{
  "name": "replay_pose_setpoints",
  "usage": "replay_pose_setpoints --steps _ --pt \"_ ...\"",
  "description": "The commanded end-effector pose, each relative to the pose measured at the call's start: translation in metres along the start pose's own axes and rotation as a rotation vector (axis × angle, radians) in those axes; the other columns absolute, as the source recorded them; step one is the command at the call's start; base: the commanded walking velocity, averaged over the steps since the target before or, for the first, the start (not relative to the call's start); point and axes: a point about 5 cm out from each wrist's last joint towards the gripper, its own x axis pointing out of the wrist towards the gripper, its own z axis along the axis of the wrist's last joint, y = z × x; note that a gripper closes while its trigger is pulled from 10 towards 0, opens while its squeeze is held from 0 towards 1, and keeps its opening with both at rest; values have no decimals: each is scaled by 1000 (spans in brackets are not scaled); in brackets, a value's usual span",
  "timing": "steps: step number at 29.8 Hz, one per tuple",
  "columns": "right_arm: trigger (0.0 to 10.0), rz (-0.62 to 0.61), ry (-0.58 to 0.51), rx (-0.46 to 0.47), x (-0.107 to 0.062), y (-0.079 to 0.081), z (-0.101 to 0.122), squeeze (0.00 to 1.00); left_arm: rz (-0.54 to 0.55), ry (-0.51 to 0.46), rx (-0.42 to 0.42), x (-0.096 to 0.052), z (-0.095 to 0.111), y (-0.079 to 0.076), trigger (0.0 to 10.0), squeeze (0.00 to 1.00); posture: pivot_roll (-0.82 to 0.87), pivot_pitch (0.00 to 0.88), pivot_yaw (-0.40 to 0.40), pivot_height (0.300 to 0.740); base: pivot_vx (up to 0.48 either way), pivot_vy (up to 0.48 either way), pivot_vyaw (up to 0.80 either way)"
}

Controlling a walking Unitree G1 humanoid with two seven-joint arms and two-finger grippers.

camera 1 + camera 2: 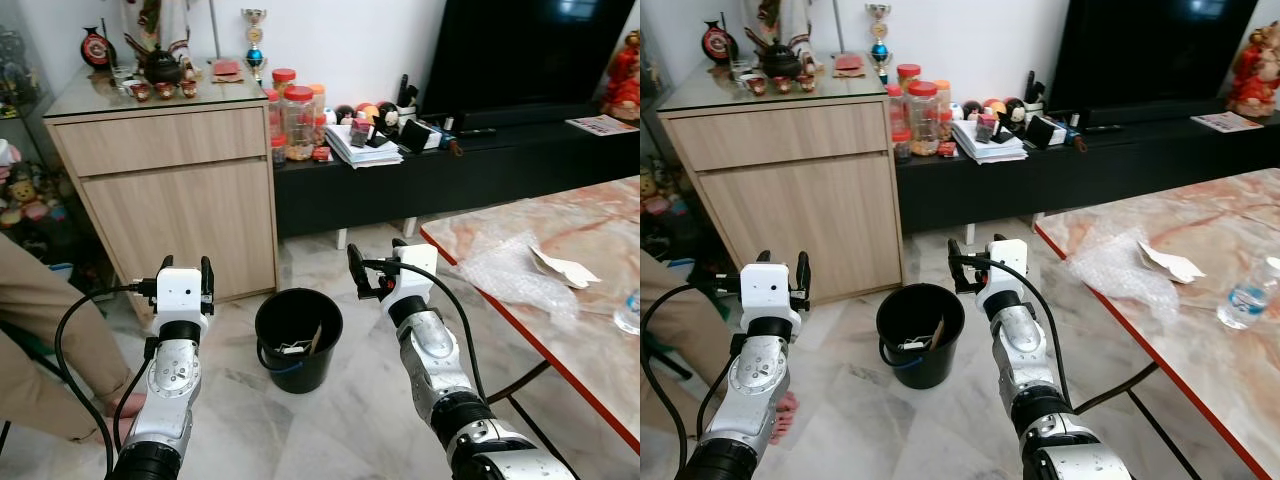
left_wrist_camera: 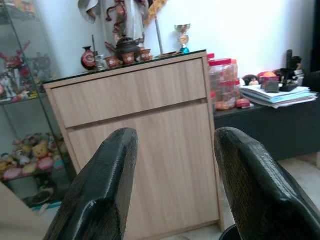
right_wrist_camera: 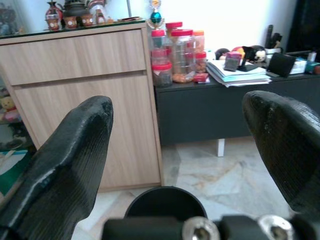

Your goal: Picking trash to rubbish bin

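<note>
Left gripper point(image 1: 187, 272) raised at 9 o'clock of the head view, fingers point(image 2: 100, 195) spread moderately, holding nothing. Right gripper point(image 1: 378, 268) raised near centre, fingers point(image 3: 70, 150) spread wide, likewise empty.

Black rubbish bin point(image 1: 298, 338) standing on the marble floor point(image 1: 340, 410) between the two grippers, just below them; a few scraps already inside.

Marble-pattern table point(image 1: 600, 350) at 3 o'clock. On it, nearest first: crumpled clear plastic wrap point(image 1: 505, 268), then a crumpled paper scrap point(image 1: 562, 267) beyond and to the right, then a clear water bottle point(image 1: 1246, 297) near the right edge.

Key relation: table trash lying at 2 to 3 o'clock from the right gripper, well apart from the left gripper; right arm clearly nearer. Plastic wrap elongated roughly left to right along the table edge. Likely next move: swing of the right gripper rightward over the table edge toward the wrap, then return to the bin.

Further off: wooden cabinet point(image 1: 180, 190) at 11 o'clock, low black TV console point(image 1: 450, 170) with jars point(image 1: 297, 122) at 12 to 1 o'clock.
</note>
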Motion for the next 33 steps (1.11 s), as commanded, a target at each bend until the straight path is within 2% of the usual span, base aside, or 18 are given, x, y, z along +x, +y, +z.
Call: replay_pose_setpoints --steps 1,33 --pt "10000 6 -3 3 3 2 3 0 -8 -7 -11 2 3 -2 10000 0 19 0 -29 740 0 0 -488" --pt "10000 27 2 9 4 11 2 0 5 -19 -6 10 9 4 10000 0 24 0 -31 740 0 0 -798"
